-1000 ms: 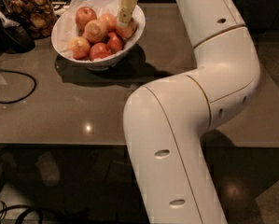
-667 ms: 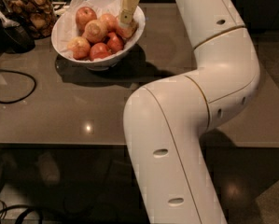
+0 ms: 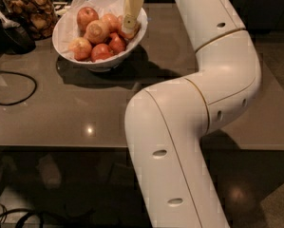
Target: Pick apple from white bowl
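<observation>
The white bowl (image 3: 65, 30), lined with crinkled white paper, stands at the back left of the grey table and holds several apples. The apple (image 3: 111, 21), pale yellow-tan with an orange-red blush, lies at the bowl's right side. My gripper (image 3: 128, 26) reaches down from above into the right part of the bowl. Its tip is right over that apple, which it partly hides. A pale apple showing its stem dimple (image 3: 98, 31) lies in the middle, with smaller red apples (image 3: 102, 52) in front.
A glass jar of brown snacks (image 3: 30, 8) stands left of the bowl, with a dark object (image 3: 11, 34) beside it. A black cable (image 3: 18, 87) loops on the table at left. My white arm (image 3: 189, 113) fills the centre and right. The table's front edge runs below.
The gripper has stayed at the right side of the bowl with hardly any movement. The apples and the bowl have not moved.
</observation>
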Tool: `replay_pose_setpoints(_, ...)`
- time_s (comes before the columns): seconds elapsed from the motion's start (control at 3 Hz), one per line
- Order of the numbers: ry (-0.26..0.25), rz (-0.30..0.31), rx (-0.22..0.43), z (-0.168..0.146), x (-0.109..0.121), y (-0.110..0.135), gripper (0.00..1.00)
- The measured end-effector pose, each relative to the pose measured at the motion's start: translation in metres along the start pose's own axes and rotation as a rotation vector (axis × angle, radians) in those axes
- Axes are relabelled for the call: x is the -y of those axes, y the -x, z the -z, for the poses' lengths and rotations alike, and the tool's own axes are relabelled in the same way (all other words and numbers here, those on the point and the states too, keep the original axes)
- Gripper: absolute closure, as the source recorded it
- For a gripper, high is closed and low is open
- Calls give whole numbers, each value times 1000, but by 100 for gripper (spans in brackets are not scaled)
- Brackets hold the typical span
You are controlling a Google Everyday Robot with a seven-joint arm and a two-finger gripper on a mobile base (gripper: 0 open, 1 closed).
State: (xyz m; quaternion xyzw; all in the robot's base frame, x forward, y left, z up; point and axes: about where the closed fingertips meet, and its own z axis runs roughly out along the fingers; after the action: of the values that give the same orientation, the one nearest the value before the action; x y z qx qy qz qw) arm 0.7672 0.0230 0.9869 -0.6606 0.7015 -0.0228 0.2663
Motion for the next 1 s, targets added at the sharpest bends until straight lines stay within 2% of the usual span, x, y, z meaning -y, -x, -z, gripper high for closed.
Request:
replay_pose_setpoints(0.67, 19, 14, -4, -13, -3, 8, 10)
replay_pose_setpoints(1.0, 20, 23, -12, -16, -3, 9, 7)
